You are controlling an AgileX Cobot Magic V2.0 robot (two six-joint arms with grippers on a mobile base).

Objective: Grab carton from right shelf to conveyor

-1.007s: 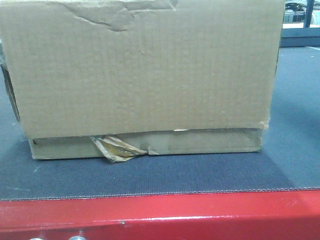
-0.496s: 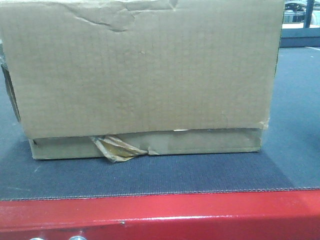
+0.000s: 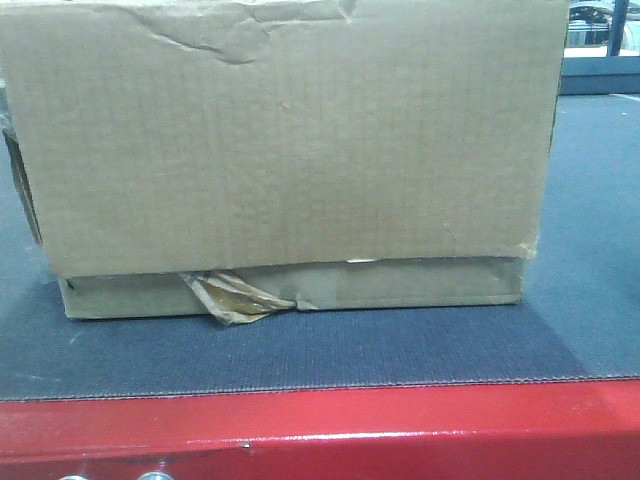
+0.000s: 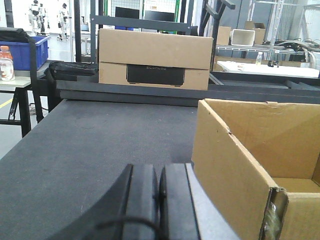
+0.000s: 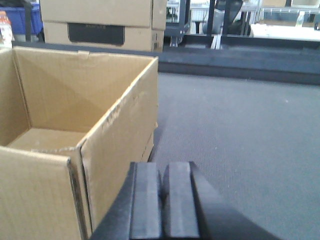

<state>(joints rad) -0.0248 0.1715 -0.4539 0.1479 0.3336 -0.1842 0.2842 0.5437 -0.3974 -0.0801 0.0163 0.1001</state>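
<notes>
Carton (image 3: 285,150) sits flat on conveyor (image 3: 300,350) just behind its red edge (image 3: 320,425), open top up, with left gripper (image 4: 160,187) and right gripper (image 5: 162,192) both closed empty beside its side walls, apparently clear of the cardboard, suggesting placement done.

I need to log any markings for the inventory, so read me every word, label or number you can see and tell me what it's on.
Nothing can be read.
Black panel on the far box: faint lettering, too blurred.
Bottle: label too small.
Carton: plain, no print.
</notes>
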